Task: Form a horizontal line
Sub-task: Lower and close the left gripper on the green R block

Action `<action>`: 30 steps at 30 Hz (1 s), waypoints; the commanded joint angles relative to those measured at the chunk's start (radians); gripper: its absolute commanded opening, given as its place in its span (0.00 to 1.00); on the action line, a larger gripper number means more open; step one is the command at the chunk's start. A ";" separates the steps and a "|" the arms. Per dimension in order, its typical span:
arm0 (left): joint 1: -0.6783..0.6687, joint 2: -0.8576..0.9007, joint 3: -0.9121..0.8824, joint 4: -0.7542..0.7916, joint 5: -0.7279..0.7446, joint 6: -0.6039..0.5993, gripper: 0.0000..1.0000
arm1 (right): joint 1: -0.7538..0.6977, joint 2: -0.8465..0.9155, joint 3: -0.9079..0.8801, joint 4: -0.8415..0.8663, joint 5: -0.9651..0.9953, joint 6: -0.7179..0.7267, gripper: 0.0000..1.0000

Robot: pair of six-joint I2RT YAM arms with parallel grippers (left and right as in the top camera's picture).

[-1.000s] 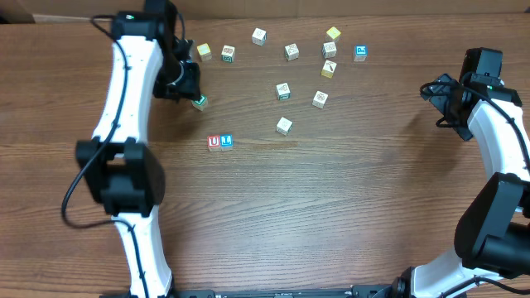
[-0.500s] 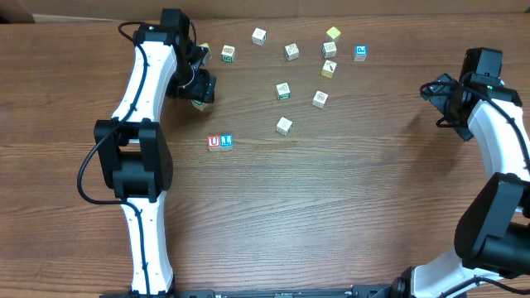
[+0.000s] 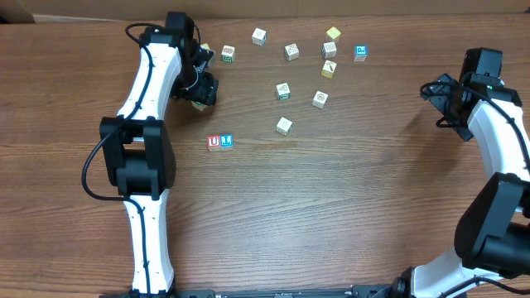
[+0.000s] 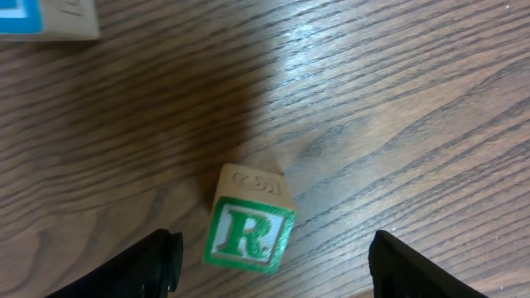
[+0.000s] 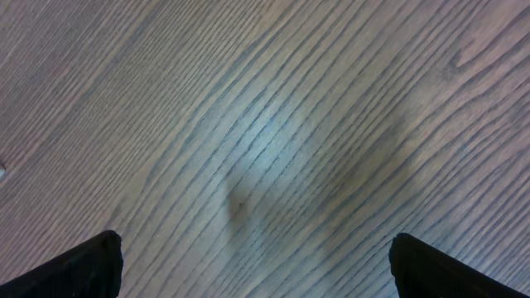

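- The small pale wooden cube with a green R [image 4: 248,230] is sitting on the brown wood-grain table [image 4: 414,99]. In the overhead view it is lying up and to the left of the red-U wooden cube [image 3: 214,142], clearly apart from it.
- The left gripper [image 4: 275,257] is hovering over that green-R cube with its jaws spread wide. One black finger is showing on each side of the cube, and neither is touching it.
- The blue-letter wooden cube [image 3: 227,141] is lying against the right side of the red-U cube, the two making a short level row.
- Several loose pale and yellow wooden cubes [image 3: 284,126] are lying scattered up and to the right of the red-U cube.
- The right gripper [image 5: 257,265] is hanging far to the right of the red-U cube. Its jaws are parted, with only wood grain showing between them.
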 commanded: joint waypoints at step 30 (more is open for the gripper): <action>-0.020 0.045 -0.018 0.032 -0.075 -0.028 0.43 | 0.000 -0.016 0.013 0.002 0.011 -0.005 1.00</action>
